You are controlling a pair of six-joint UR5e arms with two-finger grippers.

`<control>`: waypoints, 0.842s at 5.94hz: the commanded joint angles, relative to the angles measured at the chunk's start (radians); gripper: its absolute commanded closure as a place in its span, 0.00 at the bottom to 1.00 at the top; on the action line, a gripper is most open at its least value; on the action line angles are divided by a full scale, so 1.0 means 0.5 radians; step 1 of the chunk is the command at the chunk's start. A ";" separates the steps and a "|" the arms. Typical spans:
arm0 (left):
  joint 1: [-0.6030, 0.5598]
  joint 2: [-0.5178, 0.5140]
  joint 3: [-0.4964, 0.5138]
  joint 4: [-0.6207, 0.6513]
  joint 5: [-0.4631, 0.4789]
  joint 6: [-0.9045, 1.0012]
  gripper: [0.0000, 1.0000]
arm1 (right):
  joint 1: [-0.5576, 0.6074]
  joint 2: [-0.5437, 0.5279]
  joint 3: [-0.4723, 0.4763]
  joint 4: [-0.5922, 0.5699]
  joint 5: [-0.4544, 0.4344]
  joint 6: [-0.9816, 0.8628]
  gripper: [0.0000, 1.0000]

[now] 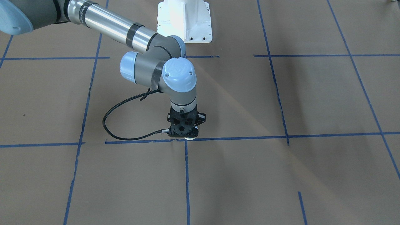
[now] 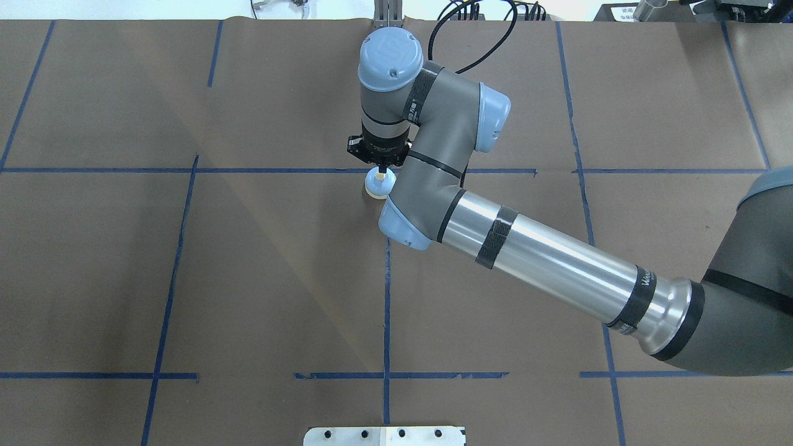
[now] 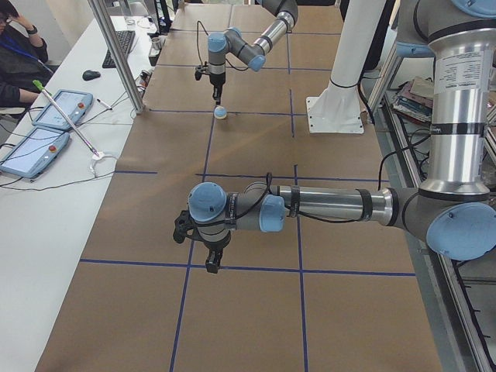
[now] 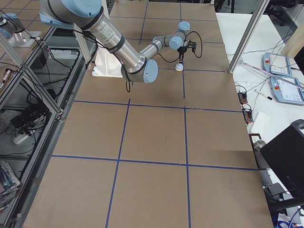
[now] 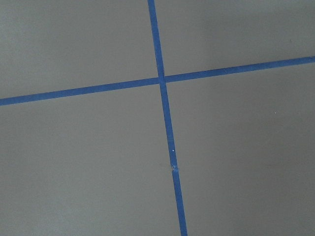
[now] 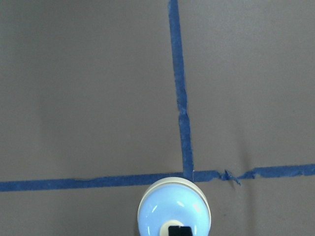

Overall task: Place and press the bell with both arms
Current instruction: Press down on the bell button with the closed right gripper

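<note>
The bell (image 2: 378,184) is a small light-blue dome with a cream rim and button. It stands on the brown table by a crossing of blue tape lines, and also shows in the right wrist view (image 6: 174,214) and the exterior left view (image 3: 221,113). My right gripper (image 2: 384,167) points straight down over it, shut, with its black tip (image 6: 179,230) at the cream button. I cannot tell if they touch. My left gripper (image 3: 212,263) hangs high over another tape crossing, far from the bell. I cannot tell whether it is open or shut. The left wrist view shows only tape.
The white bolted pedestal (image 1: 184,20) stands behind the bell on the robot's side. A side desk with tablets (image 3: 46,132) and an aluminium post (image 3: 116,54) lie along the operators' edge. Blue tape lines (image 5: 165,118) divide the brown table.
</note>
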 commanded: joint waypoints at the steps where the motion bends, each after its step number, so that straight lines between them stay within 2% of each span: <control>1: 0.000 0.011 -0.001 0.000 0.001 0.000 0.00 | -0.012 0.007 -0.008 0.001 -0.002 0.001 0.98; 5: 0.000 0.008 -0.004 -0.006 -0.002 -0.037 0.00 | -0.043 0.004 -0.048 -0.002 -0.045 -0.005 0.98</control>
